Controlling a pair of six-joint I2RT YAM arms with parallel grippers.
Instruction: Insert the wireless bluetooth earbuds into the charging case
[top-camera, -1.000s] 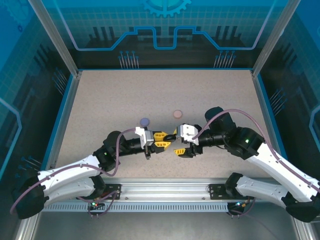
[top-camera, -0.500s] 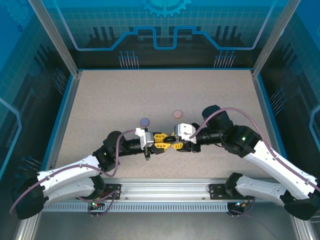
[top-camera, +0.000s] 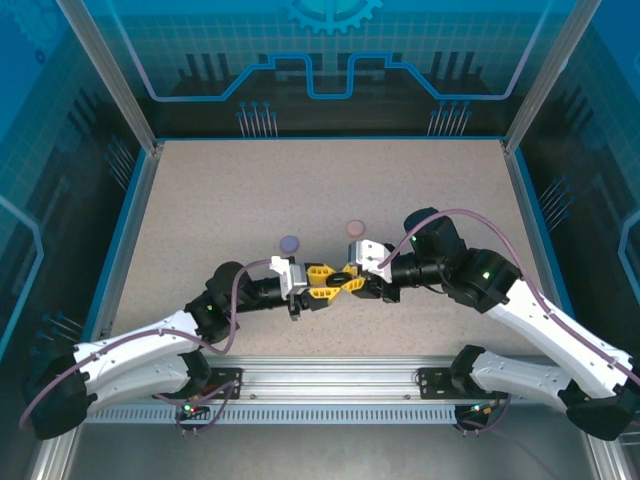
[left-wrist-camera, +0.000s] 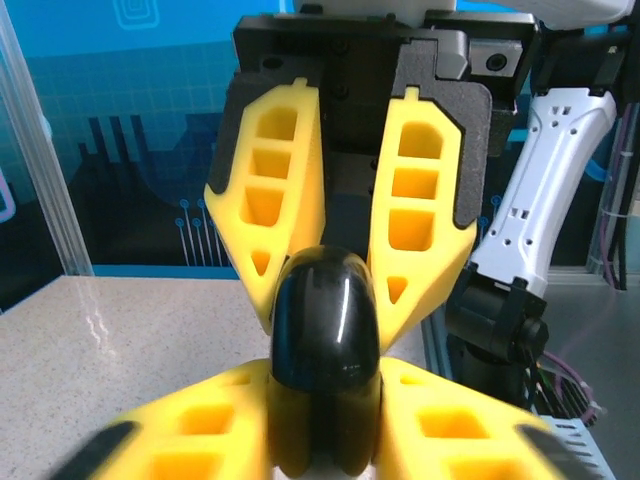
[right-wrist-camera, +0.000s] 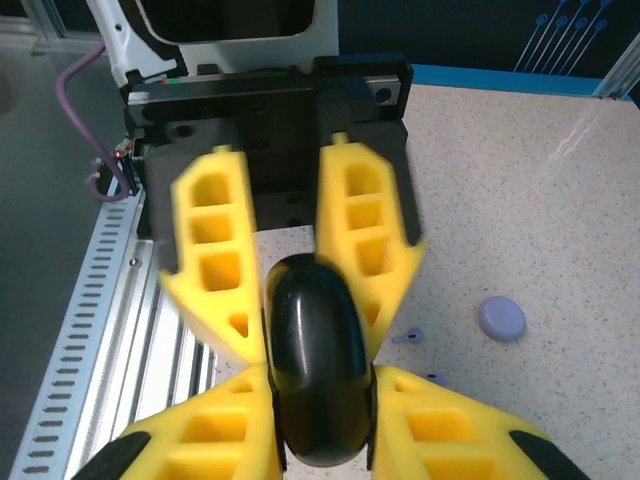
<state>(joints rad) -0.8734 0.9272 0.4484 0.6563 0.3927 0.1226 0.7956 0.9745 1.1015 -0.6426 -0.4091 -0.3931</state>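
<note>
The speckled counter (top-camera: 200, 200) carries everything. The left arm (top-camera: 150, 350) and right arm (top-camera: 520, 310) reach in from the near corners and meet nose to nose. The meeting point is about midway between the left and right edges and closer to the near edge than the far one.

The left claw (top-camera: 333, 283) and right claw (top-camera: 356, 279) face each other with a glossy black charging case (left-wrist-camera: 325, 320) between them, lifted off the counter. The right claw is clenched on that case, with a yellow finger pressed to each side of it. The left claw's fingers flank the other end of the case. One finger is blurred in the right wrist view, so I cannot tell whether the left claw is grasping the case or has released it.

Beyond the claws, toward the middle of the counter, sit two round cases, well apart. The lilac case (top-camera: 290, 243) is on the left and the pink case (top-camera: 354, 228) on the right, slightly farther back.

A tiny lilac earbud (right-wrist-camera: 408, 337) lies loose on the counter. It is near the lilac case, on that case's near-edge side, and not touching it.
</note>
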